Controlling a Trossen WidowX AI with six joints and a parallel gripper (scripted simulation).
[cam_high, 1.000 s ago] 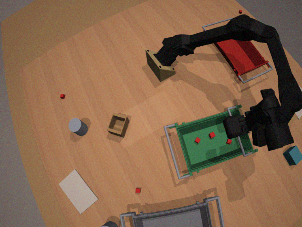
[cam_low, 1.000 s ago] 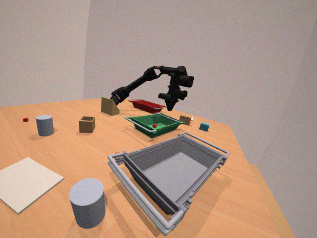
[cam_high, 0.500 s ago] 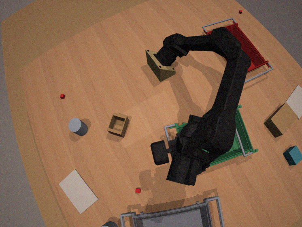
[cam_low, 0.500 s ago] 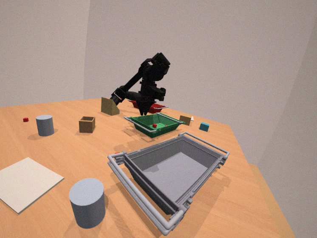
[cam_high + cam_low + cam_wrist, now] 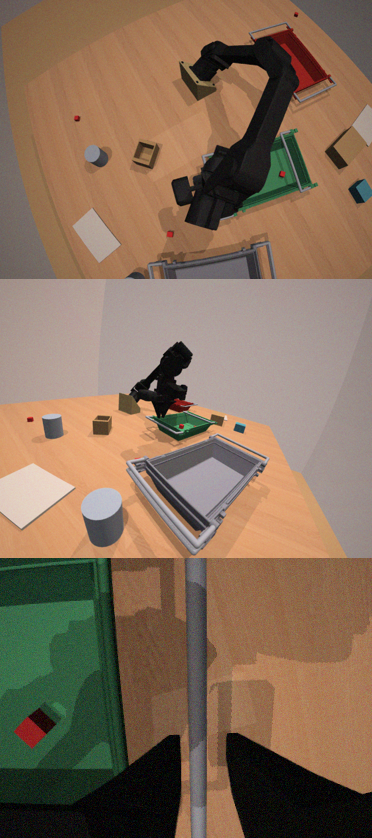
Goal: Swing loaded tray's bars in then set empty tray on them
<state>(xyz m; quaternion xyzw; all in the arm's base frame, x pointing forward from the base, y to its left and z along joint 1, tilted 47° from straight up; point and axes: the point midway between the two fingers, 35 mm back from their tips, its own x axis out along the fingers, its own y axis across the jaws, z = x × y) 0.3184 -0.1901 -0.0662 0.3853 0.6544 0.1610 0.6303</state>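
Observation:
The green tray (image 5: 297, 159) (image 5: 195, 432) (image 5: 107, 658) holds small red blocks; one block (image 5: 281, 174) (image 5: 181, 426) (image 5: 31, 731) shows clearly, others are hidden by the arm. Its right bar (image 5: 290, 159) (image 5: 198, 417) lies in across the top. Its left bar (image 5: 163, 425) (image 5: 196, 658) stands out beyond the end. My gripper (image 5: 160, 416) (image 5: 203, 746) is over this left bar, with its fingers a little apart on either side of the bar in the wrist view, gripping nothing. The top view hides the fingertips. The grey tray (image 5: 213, 270) (image 5: 210, 483) is empty, bars out.
A red tray (image 5: 300, 71) (image 5: 180, 406) stands near the arm's base, bars out. A small open box (image 5: 146, 153) (image 5: 101, 426) and a grey cylinder (image 5: 95, 155) (image 5: 53, 426) stand left. A brown block (image 5: 350, 144) and a teal block (image 5: 361, 191) (image 5: 239, 427) stand right of the green tray.

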